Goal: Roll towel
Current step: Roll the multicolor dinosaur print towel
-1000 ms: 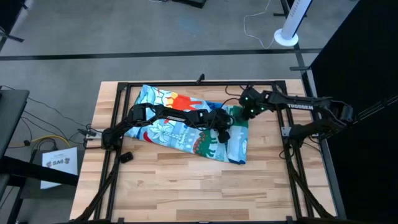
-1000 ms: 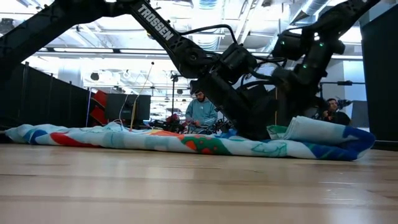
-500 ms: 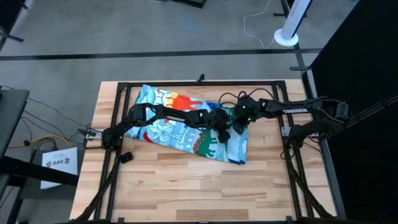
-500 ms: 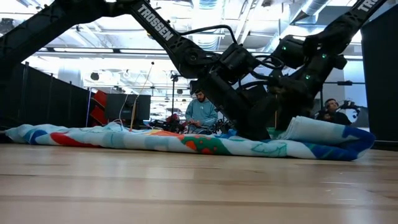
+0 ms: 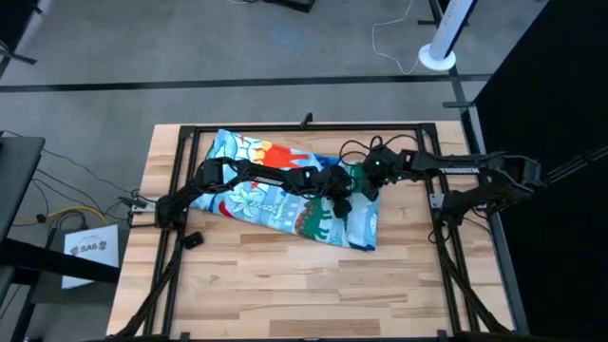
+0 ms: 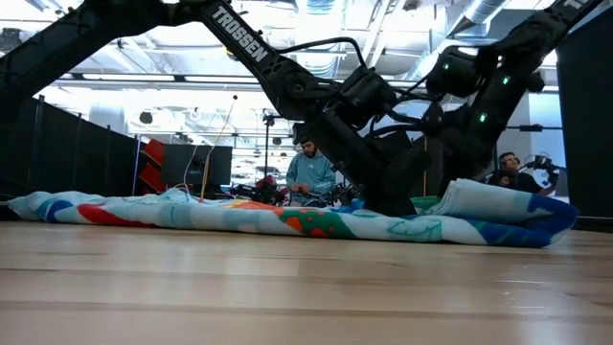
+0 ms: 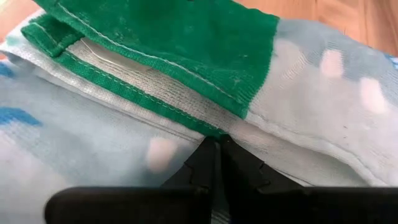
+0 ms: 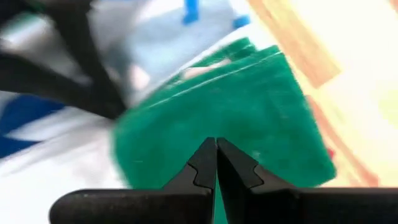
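- The towel (image 5: 285,190) is lying folded flat across the table's (image 5: 285,294) far half.
- The left gripper (image 7: 216,142) is resting clenched on its folded green edge.
- The right gripper (image 8: 216,144) is hovering clenched over the green corner.

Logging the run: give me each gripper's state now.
Left gripper: shut, tips against the towel; no cloth visibly pinched.
Right gripper: shut, over the towel's green fold, holding nothing.
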`<action>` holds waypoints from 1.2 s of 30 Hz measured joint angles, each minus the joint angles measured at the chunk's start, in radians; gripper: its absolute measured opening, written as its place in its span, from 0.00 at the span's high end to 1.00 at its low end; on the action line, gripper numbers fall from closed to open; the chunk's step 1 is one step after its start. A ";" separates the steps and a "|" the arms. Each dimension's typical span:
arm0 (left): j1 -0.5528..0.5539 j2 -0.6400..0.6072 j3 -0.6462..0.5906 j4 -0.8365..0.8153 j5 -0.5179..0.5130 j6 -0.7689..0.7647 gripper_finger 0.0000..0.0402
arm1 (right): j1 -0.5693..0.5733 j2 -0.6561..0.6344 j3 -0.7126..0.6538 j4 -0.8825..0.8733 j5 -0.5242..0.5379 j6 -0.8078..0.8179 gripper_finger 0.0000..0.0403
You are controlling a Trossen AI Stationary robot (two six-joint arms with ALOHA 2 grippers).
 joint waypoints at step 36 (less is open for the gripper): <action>-0.003 0.000 0.000 -0.006 0.000 -0.005 0.97 | 0.022 -0.053 -0.083 0.068 0.118 0.034 1.00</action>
